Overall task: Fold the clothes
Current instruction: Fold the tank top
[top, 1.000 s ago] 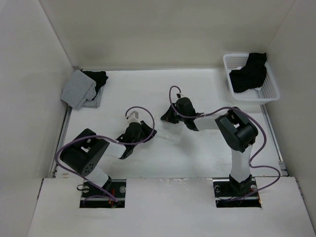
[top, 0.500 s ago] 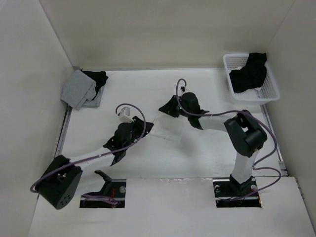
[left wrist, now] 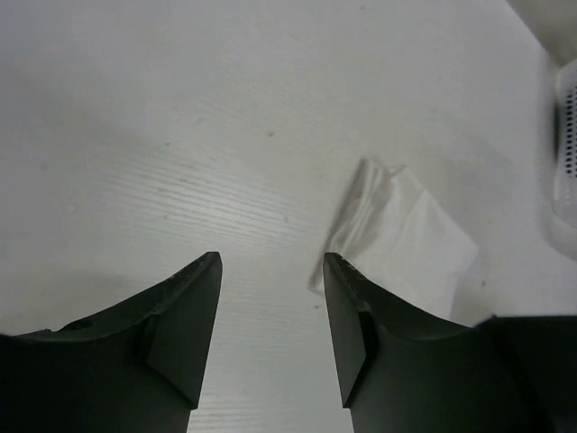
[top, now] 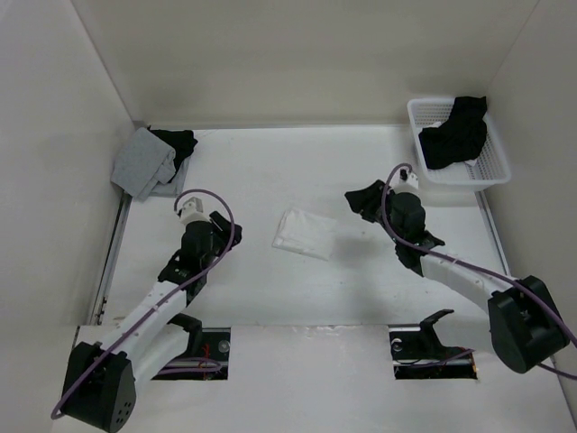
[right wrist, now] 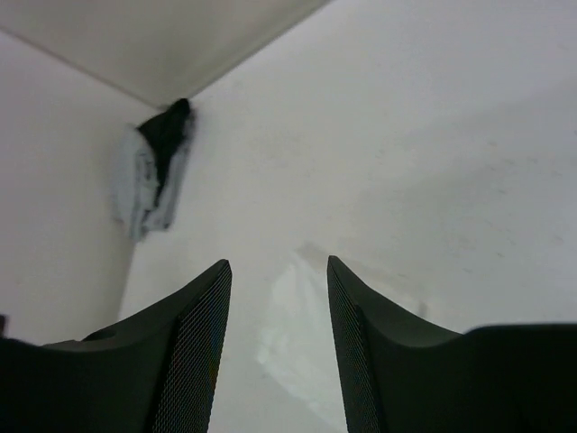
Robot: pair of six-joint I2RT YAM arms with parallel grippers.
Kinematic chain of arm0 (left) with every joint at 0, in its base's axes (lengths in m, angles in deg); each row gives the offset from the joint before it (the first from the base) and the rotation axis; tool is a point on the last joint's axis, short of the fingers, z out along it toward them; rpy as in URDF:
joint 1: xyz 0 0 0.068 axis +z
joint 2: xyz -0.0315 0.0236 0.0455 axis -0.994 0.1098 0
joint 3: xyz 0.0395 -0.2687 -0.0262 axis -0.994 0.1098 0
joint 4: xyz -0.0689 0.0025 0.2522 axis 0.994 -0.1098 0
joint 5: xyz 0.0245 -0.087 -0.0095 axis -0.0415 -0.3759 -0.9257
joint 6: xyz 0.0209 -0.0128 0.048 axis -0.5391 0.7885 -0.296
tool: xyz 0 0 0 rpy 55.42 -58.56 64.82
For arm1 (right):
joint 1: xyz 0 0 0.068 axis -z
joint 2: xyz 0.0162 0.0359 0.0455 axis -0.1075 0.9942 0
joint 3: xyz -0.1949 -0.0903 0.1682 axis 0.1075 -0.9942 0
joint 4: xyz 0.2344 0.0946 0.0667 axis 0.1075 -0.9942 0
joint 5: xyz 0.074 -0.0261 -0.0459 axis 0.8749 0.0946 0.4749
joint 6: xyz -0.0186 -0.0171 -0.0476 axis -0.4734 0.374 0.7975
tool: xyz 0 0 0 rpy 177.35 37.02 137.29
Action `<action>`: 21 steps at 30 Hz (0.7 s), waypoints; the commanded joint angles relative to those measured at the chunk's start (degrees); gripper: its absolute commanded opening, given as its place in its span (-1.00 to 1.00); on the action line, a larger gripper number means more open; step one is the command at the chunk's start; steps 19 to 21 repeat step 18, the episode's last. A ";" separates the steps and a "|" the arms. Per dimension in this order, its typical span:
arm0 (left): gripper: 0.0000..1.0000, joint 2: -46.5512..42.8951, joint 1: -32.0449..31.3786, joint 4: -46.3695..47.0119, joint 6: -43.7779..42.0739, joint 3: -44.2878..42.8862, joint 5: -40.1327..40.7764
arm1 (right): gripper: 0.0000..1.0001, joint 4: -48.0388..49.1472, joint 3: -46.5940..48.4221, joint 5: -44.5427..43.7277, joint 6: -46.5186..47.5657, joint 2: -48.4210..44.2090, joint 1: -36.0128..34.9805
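Note:
The clothes (top: 305,233) lie as a small folded white rectangle on the middle of the table, with nothing touching them. My left gripper (top: 219,233) stands to their left, apart from them, jaws open and empty. My right gripper (top: 359,200) is off to their right, also open and empty. In the left wrist view the clothes (left wrist: 406,239) lie ahead and to the right of the open left gripper (left wrist: 270,271). In the right wrist view the clothes (right wrist: 302,334) show on the table between and beyond the spread fingers of the right gripper (right wrist: 278,266).
A grey garment (top: 144,164) and a black one (top: 178,142) lie piled in the back left corner. A white basket (top: 491,171) at the back right holds another black garment (top: 455,131). Walls enclose the table on three sides.
Both grippers have opened and let go of the clothes. The left arm drew back to the left, the right arm to the right. The clothes now lie folded by themselves.

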 commanded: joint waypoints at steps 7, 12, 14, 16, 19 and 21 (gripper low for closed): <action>-0.07 -1.95 6.82 -5.20 -3.26 -0.68 0.77 | 0.02 4.17 -8.49 -14.11 1.77 -0.28 1.63; -0.09 2.87 4.02 -1.59 -3.44 -2.35 1.29 | 0.02 4.44 -9.46 -14.02 1.24 -1.33 3.13; -0.11 5.95 2.61 -0.54 -3.52 -3.67 1.90 | 0.02 4.44 -9.63 -13.93 1.24 -1.51 3.22; -0.12 9.02 1.12 0.17 -3.88 -4.98 2.61 | 0.02 4.44 -9.63 -13.93 1.51 -1.69 3.22; -0.06 11.58 -0.38 0.61 -4.49 -6.13 3.66 | 0.02 4.44 -9.63 -13.93 1.59 -1.77 3.22; -0.06 11.58 -0.38 0.61 -4.49 -6.13 3.66 | 0.02 4.44 -9.63 -13.93 1.59 -1.77 3.22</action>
